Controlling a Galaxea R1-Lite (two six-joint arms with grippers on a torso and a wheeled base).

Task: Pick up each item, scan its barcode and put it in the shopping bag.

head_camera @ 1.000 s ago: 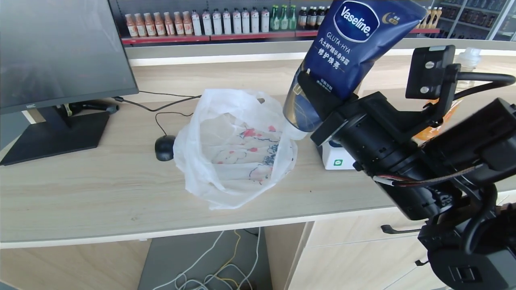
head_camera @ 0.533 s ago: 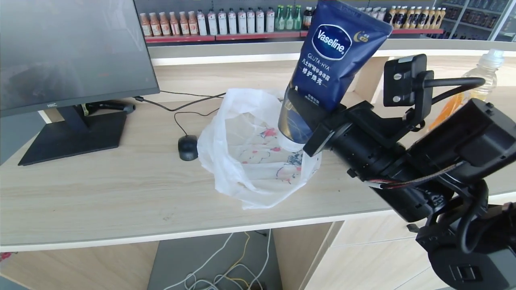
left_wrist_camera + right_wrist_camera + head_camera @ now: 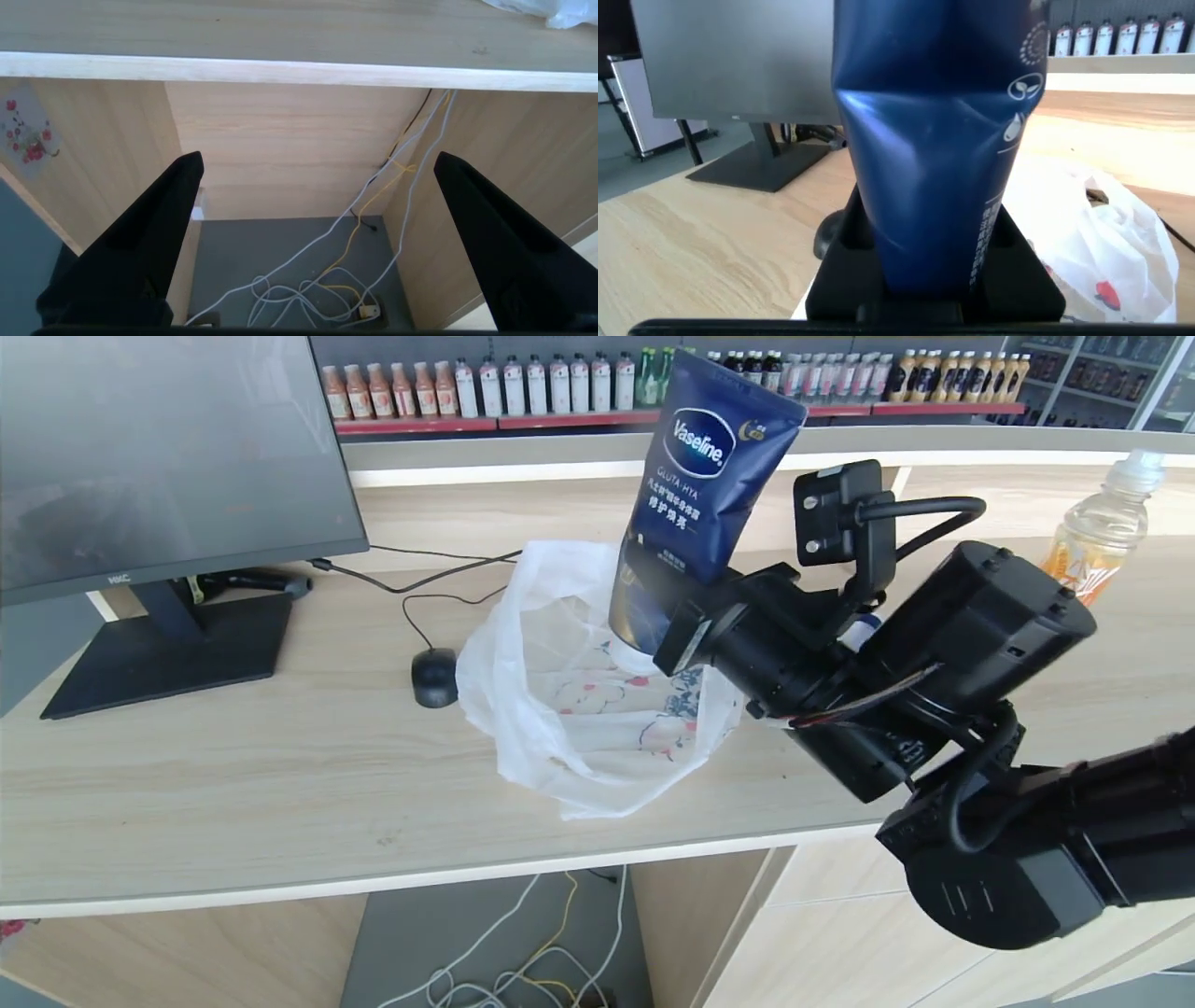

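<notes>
A dark blue lotion tube (image 3: 691, 495) stands cap-down in my right gripper (image 3: 667, 611), which is shut on its lower part. Its clear cap end hangs just over the far right rim of the white plastic shopping bag (image 3: 588, 709), which lies open on the wooden counter (image 3: 233, 784). In the right wrist view the blue tube (image 3: 938, 140) rises between the black fingers (image 3: 836, 257), with the bag (image 3: 1106, 252) beyond it. My left gripper (image 3: 318, 252) hangs open below the counter edge, with nothing between its fingers.
A monitor on a black stand (image 3: 159, 495) is at the counter's left, a black mouse (image 3: 435, 678) and its cable next to the bag. A drink bottle (image 3: 1097, 537) stands at the far right. Shelves of bottles (image 3: 523, 383) line the back wall. Loose cables (image 3: 318, 280) lie under the counter.
My right arm has carried the tube leftward, a little further in over the bag's right side. The head camera shifted between the earliest frame and the later ones.
</notes>
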